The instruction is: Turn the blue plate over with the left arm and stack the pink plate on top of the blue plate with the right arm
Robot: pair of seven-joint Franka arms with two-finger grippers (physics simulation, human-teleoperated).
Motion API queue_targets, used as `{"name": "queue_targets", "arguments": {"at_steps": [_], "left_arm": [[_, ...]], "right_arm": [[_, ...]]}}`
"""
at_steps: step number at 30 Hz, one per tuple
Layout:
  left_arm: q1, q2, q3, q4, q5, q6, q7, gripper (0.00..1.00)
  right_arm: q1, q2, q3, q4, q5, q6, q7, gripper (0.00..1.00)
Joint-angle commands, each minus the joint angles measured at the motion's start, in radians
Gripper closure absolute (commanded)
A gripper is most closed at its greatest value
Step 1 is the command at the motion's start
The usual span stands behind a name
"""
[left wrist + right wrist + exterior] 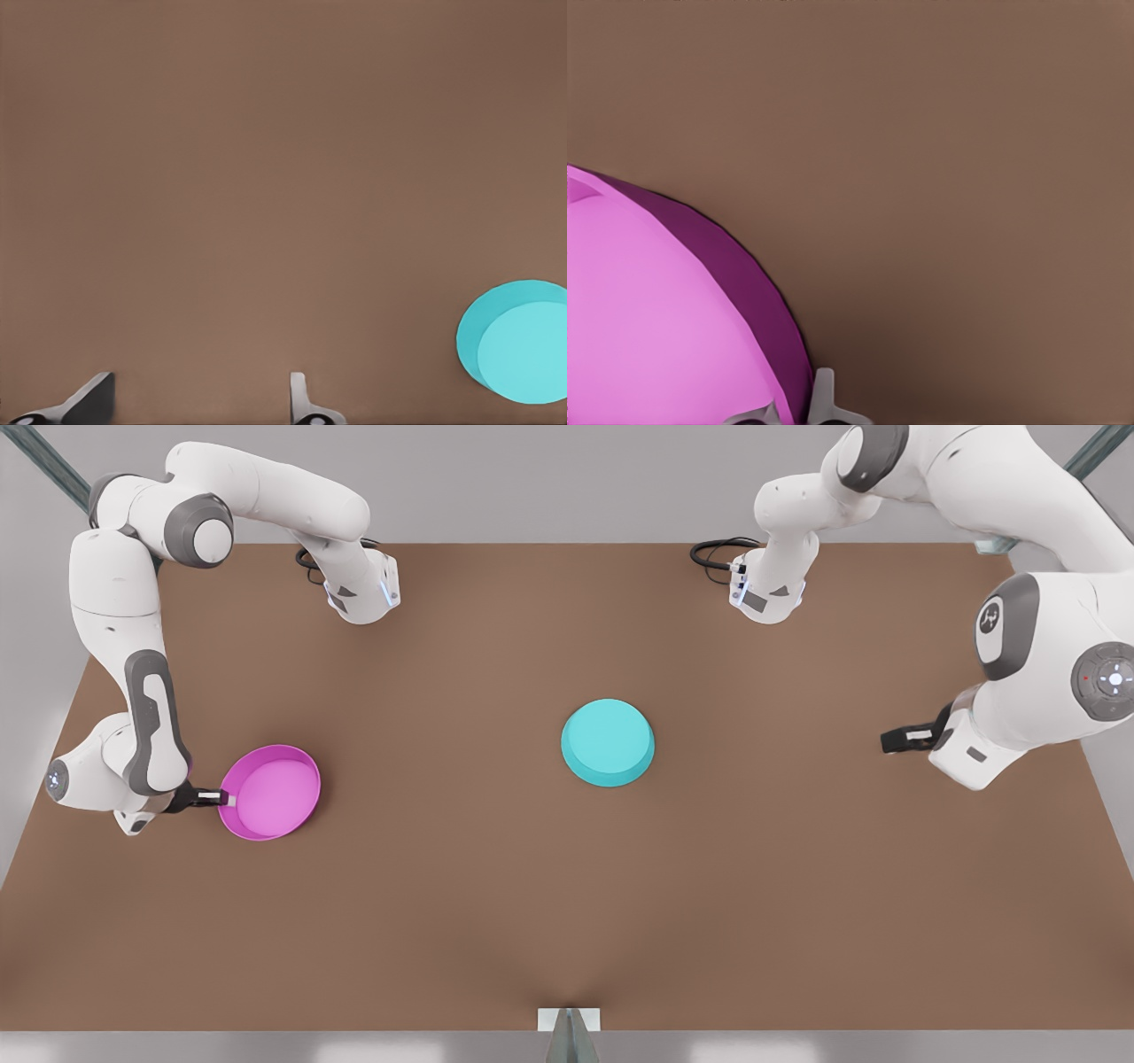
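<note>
The right gripper (223,798) pinches the near rim of the pink plate (271,792), which sits tilted, open face up, at the front view's left. The blue plate (608,741) lies bottom-up mid-table, toward the front view's right of it. The left gripper (893,740) waits well apart, fingers spread

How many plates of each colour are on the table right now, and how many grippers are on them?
Blue plate: 1, lying upside down, untouched.
Pink plate: 1, rim up.
Grippers: 1. The right gripper is shut on the pink plate's rim; the left gripper is open, off the blue plate.
Total: 2 plates, 1 gripper.
</note>
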State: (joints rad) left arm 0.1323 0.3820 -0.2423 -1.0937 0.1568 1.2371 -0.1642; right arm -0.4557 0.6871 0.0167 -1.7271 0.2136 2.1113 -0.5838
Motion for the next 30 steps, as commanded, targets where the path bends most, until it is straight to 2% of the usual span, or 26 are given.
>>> {"name": "queue_targets", "arguments": {"at_steps": [1,5,21,30], "left_arm": [[0.0,0.0,0.0,0.0,-0.011,0.001,0.0,0.0],[0.0,0.002,0.0,0.0,-0.011,0.001,0.0,0.0],[0.001,0.005,0.001,0.001,-0.013,0.001,0.0,0.0],[0.001,0.014,0.001,0.001,-0.011,0.002,0.0,0.0]], "right_arm": [[0.0,0.0,0.0,0.0,-0.011,0.001,0.005,0.73],[0.0,0.0,0.0,0.0,-0.011,0.001,-0.001,0.79],[0.002,0.0,0.0,0.012,-0.011,0.001,-0.008,0.79],[0.003,-0.003,0.0,0.055,-0.008,-0.071,0.004,0.79]]}}
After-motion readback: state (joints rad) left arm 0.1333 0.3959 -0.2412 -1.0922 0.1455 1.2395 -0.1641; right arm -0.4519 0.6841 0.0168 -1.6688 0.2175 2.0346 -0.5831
